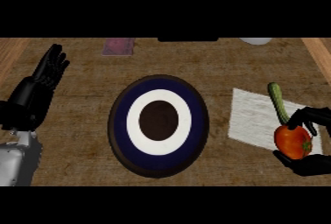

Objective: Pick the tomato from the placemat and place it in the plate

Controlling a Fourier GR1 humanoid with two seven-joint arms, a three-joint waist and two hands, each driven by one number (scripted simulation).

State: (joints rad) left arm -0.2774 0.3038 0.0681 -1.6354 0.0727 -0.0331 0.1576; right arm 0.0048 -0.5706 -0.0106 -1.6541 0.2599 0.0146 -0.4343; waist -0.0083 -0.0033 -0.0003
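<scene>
The red-orange tomato is at the right edge of the head view, over the near corner of the white placemat. My right hand is shut on it, fingers curled over its top and thumb below. The round plate, dark blue with a white ring and a dark centre, lies in the middle of the counter, well left of the tomato. My left hand rests open at the left edge, fingers up.
A slim green cucumber lies on the placemat just behind the tomato. At the far edge are a pink-purple object, a dark item and a white object. Lighter wooden strips run along both sides.
</scene>
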